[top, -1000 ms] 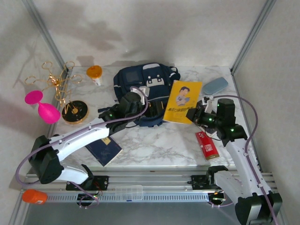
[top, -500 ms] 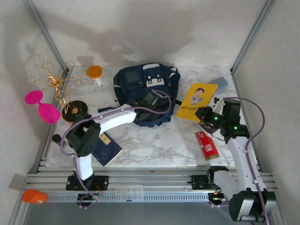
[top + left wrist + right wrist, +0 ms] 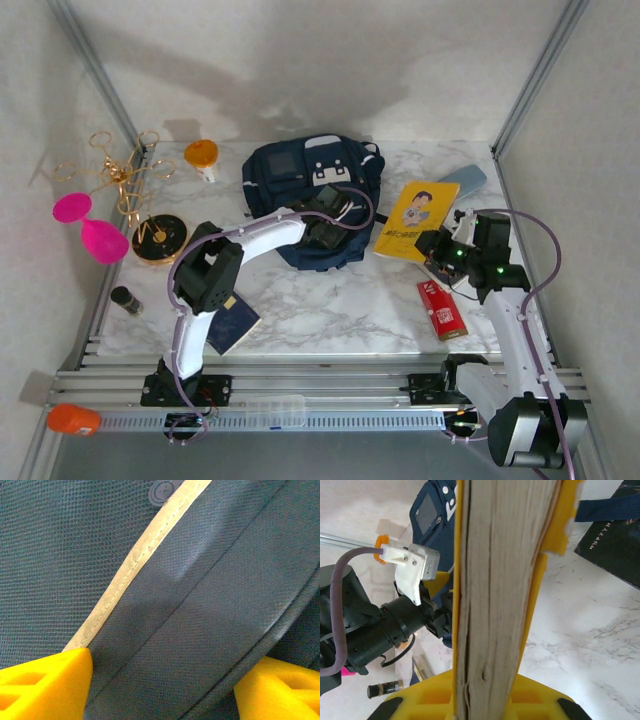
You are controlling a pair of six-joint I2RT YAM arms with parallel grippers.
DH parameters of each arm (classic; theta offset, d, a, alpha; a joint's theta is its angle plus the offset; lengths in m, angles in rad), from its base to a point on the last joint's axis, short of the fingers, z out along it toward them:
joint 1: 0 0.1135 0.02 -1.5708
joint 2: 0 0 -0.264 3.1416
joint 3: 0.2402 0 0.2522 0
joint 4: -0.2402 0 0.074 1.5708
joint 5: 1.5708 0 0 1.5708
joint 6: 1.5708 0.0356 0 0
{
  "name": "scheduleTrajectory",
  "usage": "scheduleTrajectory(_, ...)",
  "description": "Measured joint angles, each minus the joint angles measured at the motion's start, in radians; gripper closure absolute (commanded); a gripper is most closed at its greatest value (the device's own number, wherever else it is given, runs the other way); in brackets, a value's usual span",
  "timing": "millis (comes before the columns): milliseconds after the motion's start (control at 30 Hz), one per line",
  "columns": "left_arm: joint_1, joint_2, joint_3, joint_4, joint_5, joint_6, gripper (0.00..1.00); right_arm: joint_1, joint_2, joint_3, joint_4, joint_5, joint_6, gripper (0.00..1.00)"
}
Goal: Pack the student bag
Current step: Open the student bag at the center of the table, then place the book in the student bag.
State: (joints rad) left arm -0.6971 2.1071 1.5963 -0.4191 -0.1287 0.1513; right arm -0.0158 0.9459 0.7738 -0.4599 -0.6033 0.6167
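Student bag [image 3: 300, 175], navy with white trim, lies at the back centre of the marble table [image 3: 340, 310]. The left gripper [image 3: 325, 222] is down on the bag's near right part. Its wrist view shows its yellow fingers [image 3: 45, 680] spread wide apart, with nothing pinched. The bag's dark mesh fabric and a tan trim line are close in front of them.

Just right of the bag, the right gripper [image 3: 437, 243] is clamped on the near edge of a yellow book [image 3: 420, 212]. Its wrist view shows the book's pages squeezed between the fingers.

A red box [image 3: 441, 308] lies nearer than the book, to the bag's right. A grey-blue case [image 3: 462, 180] sits further right of the bag, toward the back. An orange-capped bottle [image 3: 202, 157] stands left of the bag. A dark blue booklet [image 3: 230, 320] lies nearer, on the bag's left.
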Motion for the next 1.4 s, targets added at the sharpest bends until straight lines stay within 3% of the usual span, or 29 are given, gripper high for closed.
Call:
scheduleTrajectory(300, 0.002, 0.021, 0.051, -0.035, 0.026, 0.05, 0.88, -0.002, 0.012, -0.011, 0.02, -0.022, 0.004, 1.0)
scheduleTrajectory(400, 0.003, 0.021, 0.069, -0.05, 0.028, 0.075, 1.0, -0.003, 0.012, -0.012, 0.021, -0.024, 0.004, 1.0)
scheduleTrajectory(667, 0.002, -0.017, 0.105, -0.098, 0.02, 0.089, 1.0, -0.004, 0.012, -0.012, 0.009, -0.045, -0.003, 1.0)
scheduleTrajectory(933, -0.002, -0.19, 0.129, -0.138, -0.066, 0.078, 1.0, 0.003, 0.004, -0.012, -0.073, -0.137, -0.018, 1.0)
scheduleTrajectory(1133, -0.004, -0.246, 0.167, -0.152, -0.113, 0.077, 1.0, 0.106, -0.01, -0.013, -0.025, -0.2, 0.05, 1.0)
scheduleTrajectory(1400, -0.042, -0.247, 0.166, -0.171, -0.156, 0.059, 1.0, 0.142, -0.053, 0.075, -0.201, -0.115, -0.003, 1.0)
